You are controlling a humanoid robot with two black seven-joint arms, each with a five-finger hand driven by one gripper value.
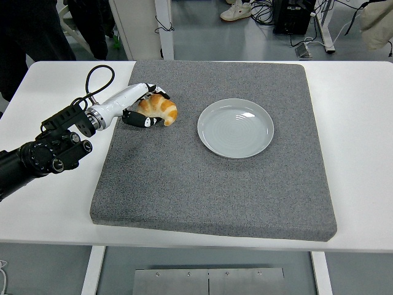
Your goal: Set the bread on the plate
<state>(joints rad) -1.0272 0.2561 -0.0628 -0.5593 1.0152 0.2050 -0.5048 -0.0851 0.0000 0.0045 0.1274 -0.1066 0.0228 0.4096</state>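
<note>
A golden croissant is at the left of the grey mat, held in my left hand. The hand's white and black fingers curl over its top and under its near side, and it looks slightly raised off the mat. A pale grey round plate sits on the mat to the right of the croissant, a short gap away. The right arm is out of view.
The grey mat covers the middle of the white table. A black cable loops above my left wrist. People's legs and shoes show beyond the table's far edge.
</note>
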